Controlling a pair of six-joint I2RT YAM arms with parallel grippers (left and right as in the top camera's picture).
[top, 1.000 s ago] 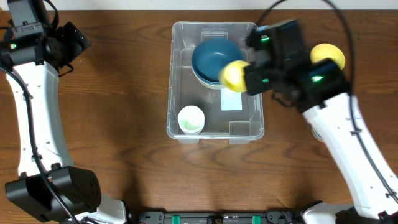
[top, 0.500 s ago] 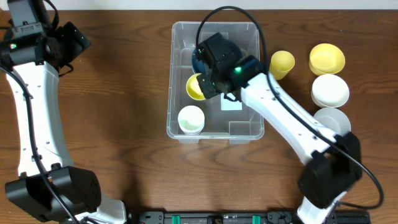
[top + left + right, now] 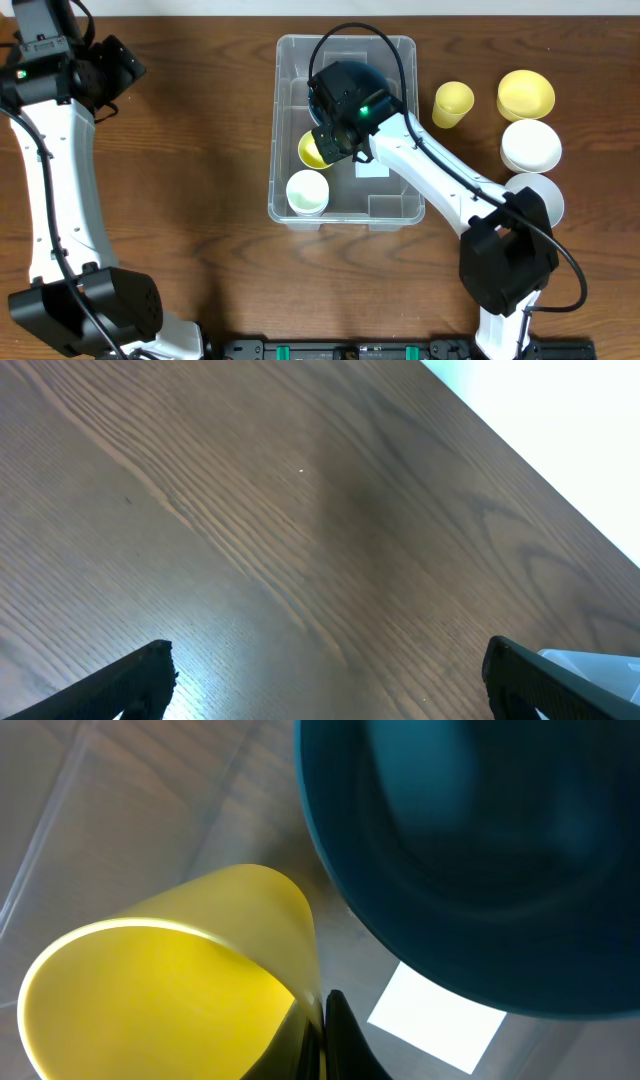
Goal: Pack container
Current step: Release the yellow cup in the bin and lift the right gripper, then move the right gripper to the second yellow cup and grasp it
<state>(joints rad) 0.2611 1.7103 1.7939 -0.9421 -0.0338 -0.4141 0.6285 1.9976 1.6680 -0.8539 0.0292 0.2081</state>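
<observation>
The container (image 3: 400, 206) is a clear bin in the middle of the table. My right gripper (image 3: 326, 150) reaches down into it, shut on the wall of a yellow cup (image 3: 311, 151) held nearly upright near the bin's left wall. In the right wrist view the fingertips (image 3: 322, 1020) pinch the yellow cup's (image 3: 170, 990) rim, with a blue bowl (image 3: 480, 850) and the white label (image 3: 435, 1015) just beyond. A white cup (image 3: 307, 192) stands upright in the bin's front left. My left gripper (image 3: 120, 66) is far left, open (image 3: 330, 690) over bare wood.
To the right of the bin stand a second yellow cup (image 3: 452, 103), a yellow bowl (image 3: 526, 94), a white bowl (image 3: 531, 146) and a pale bowl (image 3: 545, 197) partly behind my right arm. The right arm's black cable arcs over the bin's back.
My right arm swung left from the bin's right edge into the bin, carrying the yellow cup down toward the left side. The left arm has not moved.
</observation>
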